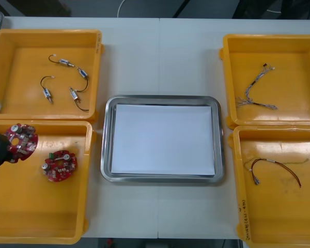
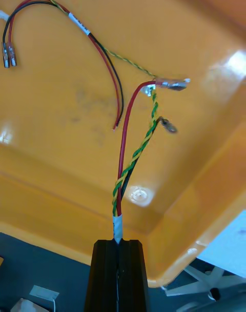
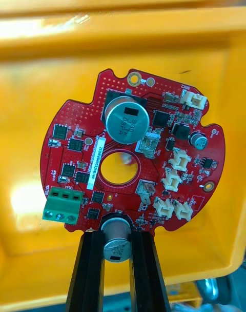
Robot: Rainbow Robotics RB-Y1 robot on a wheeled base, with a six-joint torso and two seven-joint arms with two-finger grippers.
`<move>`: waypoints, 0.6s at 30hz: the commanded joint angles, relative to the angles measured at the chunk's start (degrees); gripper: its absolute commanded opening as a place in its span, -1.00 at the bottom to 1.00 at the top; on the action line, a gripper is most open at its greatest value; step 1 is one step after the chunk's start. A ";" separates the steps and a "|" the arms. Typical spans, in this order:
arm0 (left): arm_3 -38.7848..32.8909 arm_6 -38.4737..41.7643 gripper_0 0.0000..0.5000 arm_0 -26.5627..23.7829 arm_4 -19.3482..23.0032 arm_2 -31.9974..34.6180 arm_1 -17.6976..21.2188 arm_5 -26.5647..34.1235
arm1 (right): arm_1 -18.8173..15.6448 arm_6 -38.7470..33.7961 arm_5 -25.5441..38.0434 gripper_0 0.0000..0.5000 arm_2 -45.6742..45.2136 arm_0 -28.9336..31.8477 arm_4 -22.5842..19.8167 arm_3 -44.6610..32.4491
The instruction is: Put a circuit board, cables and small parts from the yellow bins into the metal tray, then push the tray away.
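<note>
My left gripper (image 3: 119, 236) is clamped on the edge of a round red circuit board (image 3: 133, 158). One black finger (image 3: 92, 271) stands on each side of a small silver can at the board's rim. I hold the board over the near yellow bin (image 1: 36, 222) left of the metal tray (image 1: 107, 139), at that bin's outer side, well apart from the tray. A second red board (image 1: 59, 165) lies flat on the same bin's floor, closer to the tray.

My right gripper (image 2: 118, 242) is pinched tight on a held cable (image 2: 134, 153). It has a red strand and a yellow-and-green twisted pair, taped white just above my fingertips, with its metal ends hanging free. Behind it, a red and black cable (image 2: 102, 50) lies loose on a bin floor. From above, that cable rests in the near bin (image 1: 243, 206) right of the tray.

The tray sits between the bins, shiny at the rim and white inside.

Farther off, the far bin (image 1: 46, 32) left of the tray holds small metal parts (image 1: 67, 63) with black leads. The far bin (image 1: 271, 37) right of the tray holds a thin twisted cable (image 1: 256, 93).
</note>
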 commanded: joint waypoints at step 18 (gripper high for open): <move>-7.05 14.16 -0.98 -22.07 -4.43 -31.38 -5.36 0.56 | -0.04 -2.81 6.69 -1.00 0.41 -18.84 -0.14 -9.10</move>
